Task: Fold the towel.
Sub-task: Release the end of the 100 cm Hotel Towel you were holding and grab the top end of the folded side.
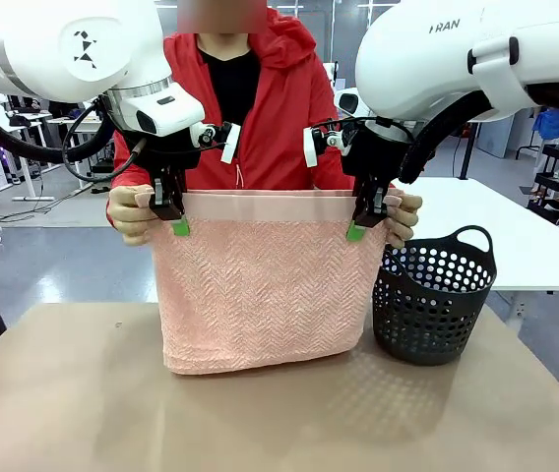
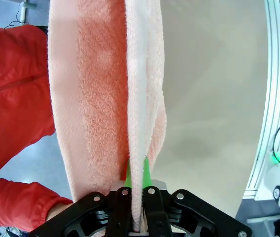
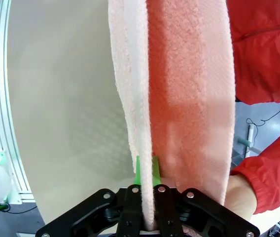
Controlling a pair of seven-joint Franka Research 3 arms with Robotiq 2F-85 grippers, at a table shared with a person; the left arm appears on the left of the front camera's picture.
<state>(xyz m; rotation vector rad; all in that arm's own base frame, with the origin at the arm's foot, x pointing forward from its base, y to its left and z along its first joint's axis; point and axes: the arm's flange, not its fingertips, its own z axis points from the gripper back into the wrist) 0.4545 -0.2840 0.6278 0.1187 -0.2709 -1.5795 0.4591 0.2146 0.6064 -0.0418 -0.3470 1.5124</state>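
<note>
The salmon-pink towel (image 1: 265,285) hangs doubled over above the table, its smooth hem band along the top and its lower fold resting on the tabletop. My left gripper (image 1: 177,224) is shut on the towel's upper left corner, and my right gripper (image 1: 358,230) is shut on the upper right corner. A person's hands (image 1: 132,212) hold the same two corners just outside my fingers. In the left wrist view the towel (image 2: 110,89) runs away from my green pads (image 2: 145,174). The right wrist view shows the towel (image 3: 174,94) pinched between green pads (image 3: 137,173).
A dark perforated plastic basket (image 1: 433,295) stands on the brown table (image 1: 279,413) just right of the towel. The person in a red jacket (image 1: 260,108) stands at the far side. A white table (image 1: 516,236) lies beyond on the right.
</note>
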